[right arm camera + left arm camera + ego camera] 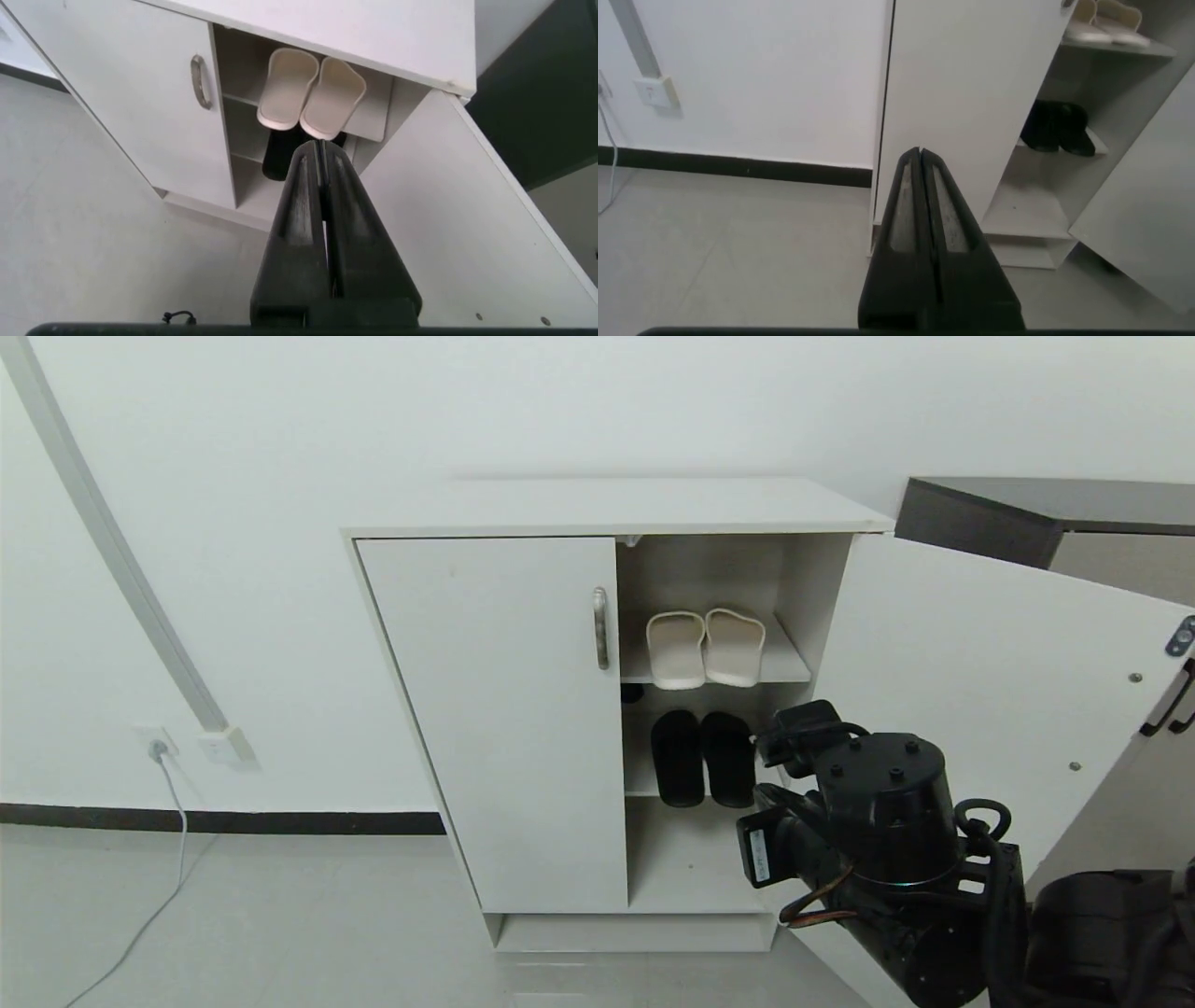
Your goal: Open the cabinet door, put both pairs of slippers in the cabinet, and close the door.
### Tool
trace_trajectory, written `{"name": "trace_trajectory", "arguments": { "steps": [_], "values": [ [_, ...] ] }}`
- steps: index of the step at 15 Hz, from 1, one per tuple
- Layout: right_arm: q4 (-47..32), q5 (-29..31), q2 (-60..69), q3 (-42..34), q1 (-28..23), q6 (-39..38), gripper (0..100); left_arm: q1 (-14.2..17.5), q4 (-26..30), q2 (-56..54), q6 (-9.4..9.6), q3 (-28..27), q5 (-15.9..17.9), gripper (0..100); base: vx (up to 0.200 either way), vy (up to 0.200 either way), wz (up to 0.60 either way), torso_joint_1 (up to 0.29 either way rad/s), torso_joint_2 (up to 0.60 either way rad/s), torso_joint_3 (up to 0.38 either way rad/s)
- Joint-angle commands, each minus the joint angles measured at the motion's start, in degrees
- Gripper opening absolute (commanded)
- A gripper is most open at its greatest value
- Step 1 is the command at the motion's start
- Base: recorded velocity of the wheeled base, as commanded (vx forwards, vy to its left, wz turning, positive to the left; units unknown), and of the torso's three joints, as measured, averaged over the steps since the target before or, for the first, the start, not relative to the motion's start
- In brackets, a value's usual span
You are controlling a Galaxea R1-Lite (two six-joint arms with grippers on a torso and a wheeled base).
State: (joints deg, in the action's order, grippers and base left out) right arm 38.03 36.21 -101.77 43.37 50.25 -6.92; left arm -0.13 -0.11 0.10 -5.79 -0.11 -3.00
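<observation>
The white cabinet (607,509) stands against the wall with its left door (495,719) closed and its right door (980,681) swung wide open. A pair of white slippers (705,649) lies on the upper shelf. On the shelf below is a pair of black slippers (702,758). My right arm (878,812) is low in front of the open compartment. The right gripper (320,149) is shut and empty, pointing at the white slippers (313,91) from a distance. My left gripper (920,154) is shut and empty, facing the closed door (971,93) from farther back.
The closed door has a metal handle (600,628) at its inner edge. A dark piece of furniture (1027,513) stands behind the open door on the right. To the left, a wall socket (157,747) has a cable trailing over the floor.
</observation>
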Motion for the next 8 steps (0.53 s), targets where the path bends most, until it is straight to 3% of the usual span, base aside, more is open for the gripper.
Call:
{"name": "trace_trajectory", "arguments": {
  "steps": [1, 8],
  "values": [
    [0.02, 0.0, -0.1, -0.04, 0.02, -0.02, 0, 0.05, 0.02, -0.01, -0.01, 0.02, 0.01, 0, 0.0, 0.0, 0.0, 0.105, -0.47, -0.354],
    [0.02, 0.09, -0.01, -0.13, 0.11, -0.02, 0, 0.05, 0.02, -0.01, -0.01, 0.02, 0.01, 0, 0.0, 0.0, 0.0, 0.133, -0.47, -0.333]
  ]
}}
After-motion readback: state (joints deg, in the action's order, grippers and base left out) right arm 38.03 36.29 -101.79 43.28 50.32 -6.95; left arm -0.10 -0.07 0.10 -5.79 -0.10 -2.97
